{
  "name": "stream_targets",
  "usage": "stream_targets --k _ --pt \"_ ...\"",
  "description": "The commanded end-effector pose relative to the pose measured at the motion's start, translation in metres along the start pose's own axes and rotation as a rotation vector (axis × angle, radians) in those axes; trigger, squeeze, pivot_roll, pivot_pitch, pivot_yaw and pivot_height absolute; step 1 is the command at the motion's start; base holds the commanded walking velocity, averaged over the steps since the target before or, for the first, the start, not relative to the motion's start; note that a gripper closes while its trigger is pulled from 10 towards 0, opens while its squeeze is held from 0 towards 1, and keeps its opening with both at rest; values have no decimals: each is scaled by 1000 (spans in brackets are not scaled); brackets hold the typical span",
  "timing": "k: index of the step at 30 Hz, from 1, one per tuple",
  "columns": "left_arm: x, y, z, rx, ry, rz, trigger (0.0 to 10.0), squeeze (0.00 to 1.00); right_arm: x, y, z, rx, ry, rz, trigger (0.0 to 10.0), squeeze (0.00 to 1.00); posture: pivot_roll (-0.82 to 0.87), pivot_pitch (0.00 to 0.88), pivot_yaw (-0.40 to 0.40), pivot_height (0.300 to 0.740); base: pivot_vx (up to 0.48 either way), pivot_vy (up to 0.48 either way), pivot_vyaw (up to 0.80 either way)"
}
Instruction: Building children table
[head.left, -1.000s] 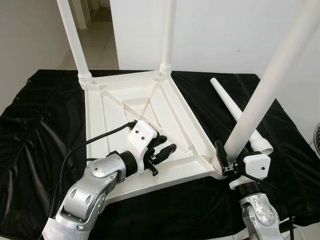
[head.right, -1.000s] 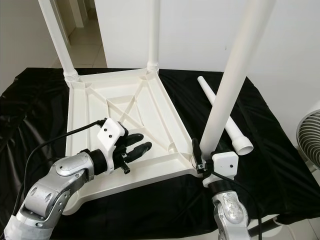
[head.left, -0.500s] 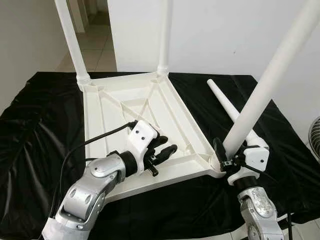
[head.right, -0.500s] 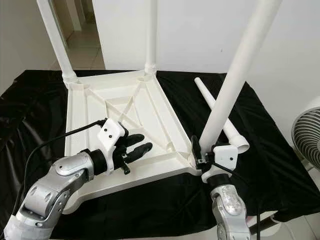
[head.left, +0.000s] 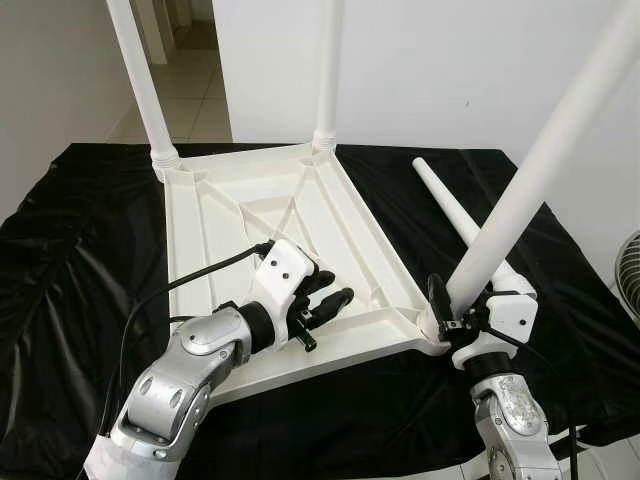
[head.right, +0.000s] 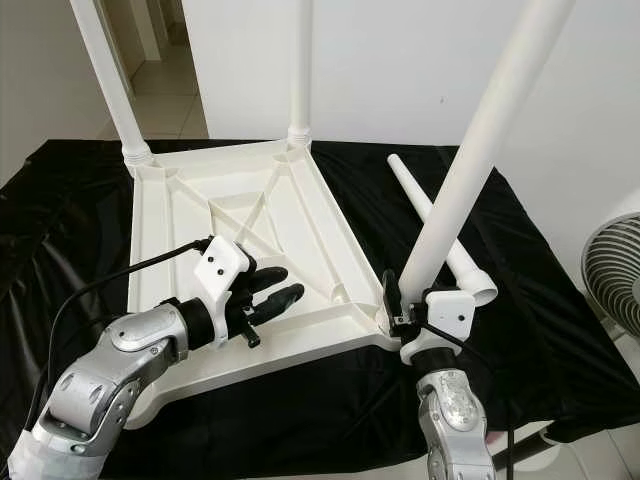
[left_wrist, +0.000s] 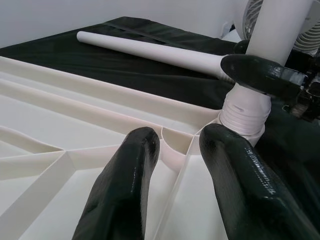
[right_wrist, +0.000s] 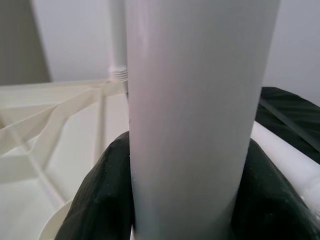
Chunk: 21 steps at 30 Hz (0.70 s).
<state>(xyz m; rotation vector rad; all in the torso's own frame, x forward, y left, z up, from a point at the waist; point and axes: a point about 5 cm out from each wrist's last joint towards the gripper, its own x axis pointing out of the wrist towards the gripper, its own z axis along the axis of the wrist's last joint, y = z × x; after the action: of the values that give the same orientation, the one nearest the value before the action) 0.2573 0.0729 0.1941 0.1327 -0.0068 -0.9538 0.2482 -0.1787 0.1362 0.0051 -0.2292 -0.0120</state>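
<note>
Head pair looks down; wrist views sit close to the table leg.

A plain white tabletop and white legs are seen on a glossy black cloth, while black fingers and silver arms with white wrist housings are shown beside them.

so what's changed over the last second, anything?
The right hand, clamped on the table leg at the near right corner socket, has swung it slightly further over. The camera shifted a little too. Unchanged: left hand held open above the upturned tabletop, the loose leg lying on the black cloth.
</note>
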Motion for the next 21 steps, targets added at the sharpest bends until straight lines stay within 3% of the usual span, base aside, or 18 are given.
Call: stream_targets --k 1,3,5,7,17,21 --pt "-1 0 2 2 3 23 10000 0 -19 -13 -51 -19 270 -161 10000 0 4 91 54 740 0 0 0" --pt "-1 0 2 2 3 23 10000 0 -19 -13 -51 -19 270 -161 10000 0 4 91 54 740 0 0 0" --pt "-1 1 2 5 4 25 10000 0 -12 -18 -55 -30 272 -291 10000 0 9 87 56 740 0 0 0" --pt "-1 2 3 5 3 29 10000 0 -6 -18 -58 -45 272 -341 10000 0 10 86 56 740 0 0 0" --pt "0 2 4 5 -4 36 10000 0 1 -10 -59 -102 255 -330 10000 0 14 84 43 740 0 0 0" --pt "0 1 3 -1 -6 39 10000 0 4 -15 -62 -117 247 -408 10000 0 12 86 37 740 0 0 0"
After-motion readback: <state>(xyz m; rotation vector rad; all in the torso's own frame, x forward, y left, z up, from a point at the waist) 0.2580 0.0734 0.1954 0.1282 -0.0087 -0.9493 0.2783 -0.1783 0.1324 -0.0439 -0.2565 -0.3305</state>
